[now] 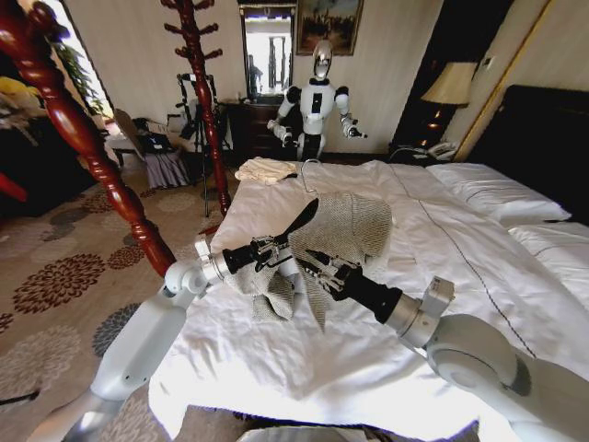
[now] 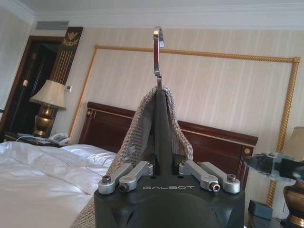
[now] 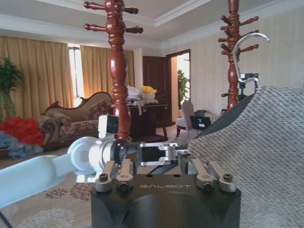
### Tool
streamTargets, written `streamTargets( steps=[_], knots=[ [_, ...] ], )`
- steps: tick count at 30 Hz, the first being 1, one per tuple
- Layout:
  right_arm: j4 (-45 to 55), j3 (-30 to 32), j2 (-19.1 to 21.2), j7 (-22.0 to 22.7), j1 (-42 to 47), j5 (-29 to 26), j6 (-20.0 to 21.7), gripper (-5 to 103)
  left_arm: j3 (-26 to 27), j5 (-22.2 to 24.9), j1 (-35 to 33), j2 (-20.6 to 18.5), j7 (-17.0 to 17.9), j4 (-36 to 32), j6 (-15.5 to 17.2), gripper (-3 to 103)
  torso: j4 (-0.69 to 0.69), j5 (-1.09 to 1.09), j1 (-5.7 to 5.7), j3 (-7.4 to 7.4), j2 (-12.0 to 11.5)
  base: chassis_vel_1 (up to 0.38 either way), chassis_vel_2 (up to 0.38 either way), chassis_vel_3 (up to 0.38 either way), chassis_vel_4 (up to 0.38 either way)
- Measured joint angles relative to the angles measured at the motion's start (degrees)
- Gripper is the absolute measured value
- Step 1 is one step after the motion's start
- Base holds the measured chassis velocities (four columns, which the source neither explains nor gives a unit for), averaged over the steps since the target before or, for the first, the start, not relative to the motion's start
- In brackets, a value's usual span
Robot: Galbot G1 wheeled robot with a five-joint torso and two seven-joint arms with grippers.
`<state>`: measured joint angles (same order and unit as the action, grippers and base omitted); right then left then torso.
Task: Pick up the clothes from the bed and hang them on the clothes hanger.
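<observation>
Both arms reach in from the long side of the bed (image 1: 442, 276), and the work sits between them, just above the duvet. Your left hand (image 1: 271, 249) is clamped on the lower arm of the clothes hanger (image 1: 299, 221); from its wrist view you see the black body of the hanger rising edge-on out of the fingers (image 2: 135, 173), the silver hook (image 2: 157, 52) on top. The tweed jacket (image 1: 345, 230) already lies over the hanger's far shoulder and spreads toward the middle of the bed, while a sleeve or hem trails down below the left hand onto the duvet.

Your right hand (image 1: 324, 269) is at the jacket's near edge, just beside the left hand. Its fingers are apart, not pinching cloth; its wrist view only shows tweed close beside it.

By my reading the step in hand is seating the jacket on the hanger. Hold the left hand steady and keep the hanger from rolling, since the grip is near one end. Use the right hand to draw the neck opening over the bare shoulder, taking outer fabric and lining together. Mind the coat stand (image 1: 198, 92) off the bed's left edge.
</observation>
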<state>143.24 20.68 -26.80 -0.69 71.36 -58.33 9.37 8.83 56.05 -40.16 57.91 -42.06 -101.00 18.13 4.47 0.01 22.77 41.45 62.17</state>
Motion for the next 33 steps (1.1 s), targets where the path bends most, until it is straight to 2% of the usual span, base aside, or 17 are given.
streamTargets(
  steps=[1, 4, 5, 6, 7, 10, 11, 13, 15, 16, 19, 24, 27, 29, 31, 32, 33],
  knots=[
    [0.0, 0.0, 0.0, -1.3, 0.0, -0.1, -0.2, 50, -0.2, 0.0, 0.5, 0.2, -0.5, 0.7, -0.3, 18, 0.00, 0.00, 0.00, 0.00, 0.0, 0.000, 0.000, 0.000, 0.000],
    [0.0, 1.9, 0.1, -5.9, 0.0, -1.9, -1.6, 66, -0.6, 0.0, 1.4, 0.7, -3.4, 3.0, -1.6, 18, -0.01, 0.00, 0.00, 0.00, 0.0, 0.000, 0.000, 0.000, 0.000],
    [0.0, 1.9, 0.1, -5.9, 0.0, -1.9, -1.6, 66, -0.6, 0.0, 1.4, 0.7, -3.4, 3.0, -1.6, 18, -0.01, 0.00, 0.00, 0.00, 0.0, 0.000, 0.000, 0.000, 0.000],
    [0.0, 2.9, 0.1, -7.2, 0.0, -2.6, -2.1, 71, -0.6, -0.2, 1.6, 0.9, -4.4, 3.7, -2.0, 18, 0.00, 0.00, 0.00, 0.00, 0.0, 0.000, 0.000, 0.000, 0.000],
    [0.0, 3.9, 0.2, -8.2, -0.4, -3.0, -2.6, 71, -0.6, -0.6, 1.8, 1.0, -5.9, 4.6, -2.6, 18, 0.00, 0.00, 0.00, 0.00, 0.0, 0.000, 0.000, 0.000, 0.000],
    [0.0, 6.8, 1.0, -9.1, -2.1, -2.0, -3.6, 88, -0.5, -1.6, 2.3, 1.0, -10.5, 7.5, -4.5, 18, 0.00, -0.01, 0.00, 0.00, 0.0, 0.000, 0.000, 0.000, 0.000],
    [0.0, 6.8, 1.0, -9.1, -2.1, -2.0, -3.6, 88, -0.5, -1.6, 2.3, 1.0, -10.5, 7.5, -4.5, 18, 0.00, -0.01, 0.00, 0.00, 0.0, 0.000, 0.000, 0.000, 0.000],
    [0.0, 8.7, 1.7, -9.1, -3.3, -0.7, -3.8, 97, -0.2, -1.8, 2.6, 0.5, -12.7, 8.9, -5.4, 18, -0.01, -0.01, 0.00, 0.00, 0.0, 0.000, 0.000, 0.000, 0.000],
    [0.0, 9.5, 2.2, -7.5, -4.0, -0.7, -4.6, 99, 0.3, -1.8, 2.8, 0.0, -14.2, 9.7, -5.6, 18, -0.01, -0.01, 0.00, 0.00, 0.0, 0.000, 0.000, 0.000, 0.000],
    [0.0, 9.7, 2.5, -5.0, -4.5, -1.1, -5.0, 100, 0.8, -1.8, 3.0, -0.3, -15.1, 10.1, -5.7, 18, -0.01, -0.01, 0.00, 0.00, 0.0, 0.000, 0.000, 0.000, 0.000],
    [-0.2, 9.9, 2.9, -3.1, -5.3, -2.4, -5.6, 100, 1.6, -1.8, 3.1, -0.9, -16.5, 10.4, -5.9, 18, 0.00, -0.01, 0.00, 0.00, 0.0, 0.000, 0.000, 0.000, 0.000],
    [-3.4, 11.4, 4.0, -3.6, -7.1, -3.5, -6.1, 100, 3.1, -1.5, 3.1, -2.9, -19.3, 10.8, -6.5, 18, -0.01, 0.01, 0.00, 0.00, 0.0, 0.000, 0.000, 0.000, 0.000],
    [-7.6, 12.7, 6.7, -9.0, -9.0, -7.0, -6.5, 100, 4.3, -1.5, 2.4, -4.4, -21.2, 10.8, -6.7, 18, -0.02, 0.00, 0.00, 0.00, 0.0, 0.000, 0.000, 0.000, 0.000],
    [-8.5, 12.9, 7.4, -10.5, -9.3, -7.9, -6.5, 100, 4.5, -1.5, 2.3, -4.6, -21.6, 10.8, -6.8, 18, -0.02, -0.01, 0.00, 0.00, 0.0, 0.000, 0.000, 0.000, 0.000],
    [-12.3, 12.9, 10.1, -19.0, -10.9, -12.1, -7.0, 100, 5.1, -1.5, 1.8, -5.2, -22.7, 10.7, -6.9, 18, -0.01, -0.01, 0.00, 0.00, 0.0, 0.000, 0.000, 0.000, 0.000],
    [-12.3, 12.9, 10.1, -19.0, -10.9, -12.1, -7.0, 100, 5.1, -1.5, 1.8, -5.2, -22.7, 10.7, -6.9, 18, -0.01, -0.01, 0.00, 0.00, 0.0, 0.000, 0.000, 0.000, 0.000],
    [-14.2, 12.4, 11.2, -23.5, -11.9, -13.5, -7.7, 100, 5.3, -1.5, 1.6, -5.4, -23.1, 10.5, -6.9, 18, -0.01, -0.01, 0.00, 0.00, 0.0, 0.000, 0.000, 0.000, 0.000]
  ],
)
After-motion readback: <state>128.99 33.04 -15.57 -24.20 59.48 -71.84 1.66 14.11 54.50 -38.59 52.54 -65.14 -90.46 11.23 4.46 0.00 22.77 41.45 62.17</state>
